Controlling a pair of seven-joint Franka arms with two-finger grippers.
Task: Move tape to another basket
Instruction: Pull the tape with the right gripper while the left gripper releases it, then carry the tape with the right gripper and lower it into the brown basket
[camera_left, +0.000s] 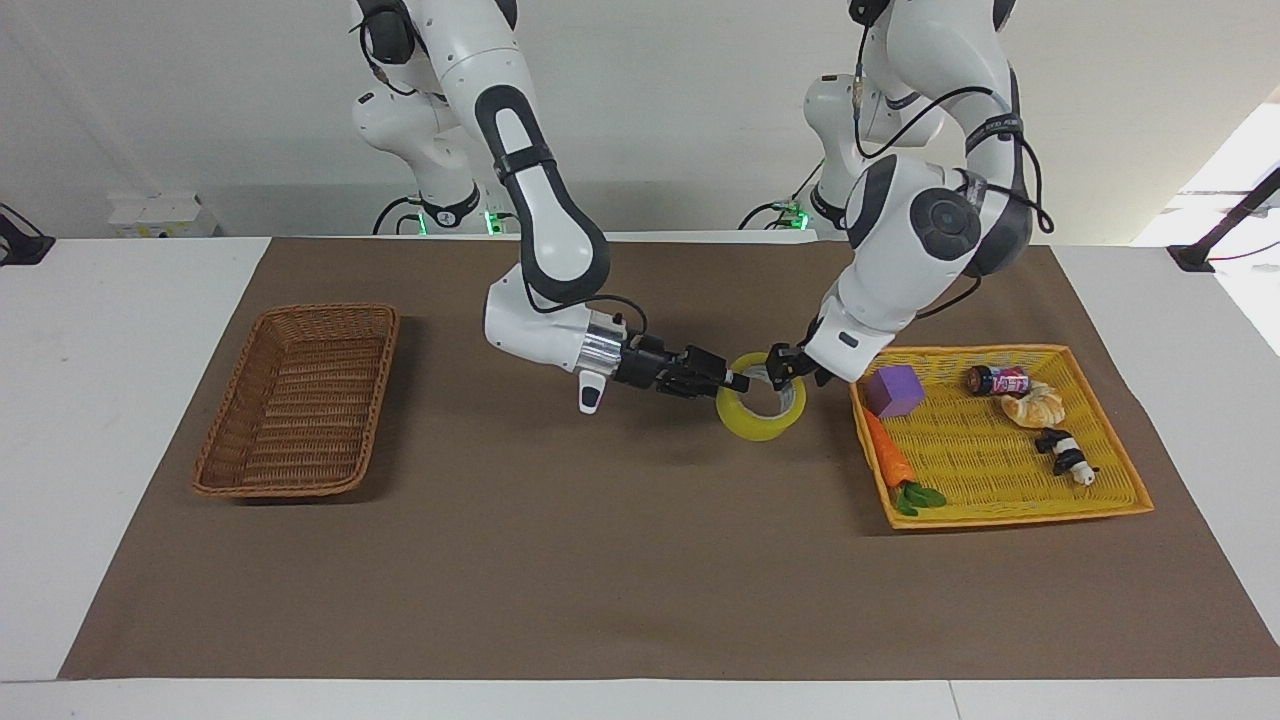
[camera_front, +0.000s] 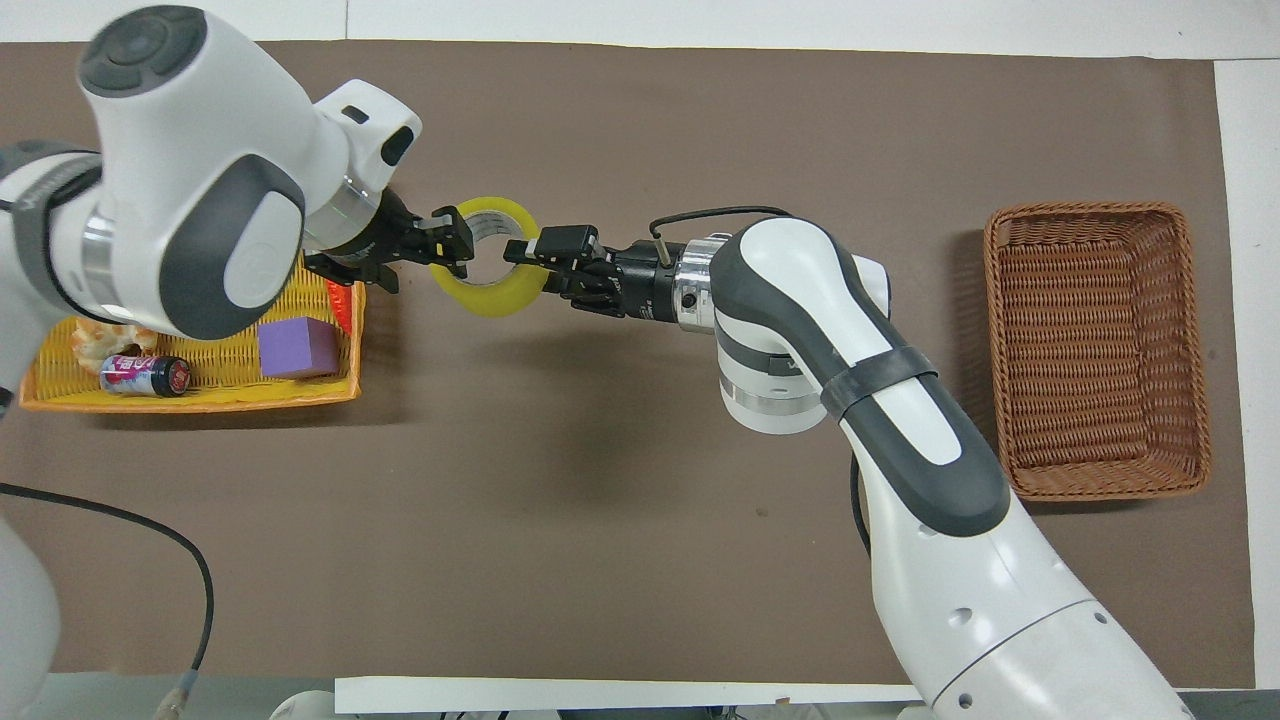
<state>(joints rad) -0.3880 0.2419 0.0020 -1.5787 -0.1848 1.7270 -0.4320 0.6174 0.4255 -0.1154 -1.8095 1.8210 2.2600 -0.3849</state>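
Tape (camera_left: 760, 412) between both grippers, yellow tray (camera_left: 1000, 505) beside

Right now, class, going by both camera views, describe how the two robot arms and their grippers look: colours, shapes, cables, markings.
Both arms are glossy white rounded segments with dark grey joint panels and bands. A silver ring joins each wrist to a black left gripper and black right gripper. Black cables loop along the left arm; a short one arcs over the right wrist.
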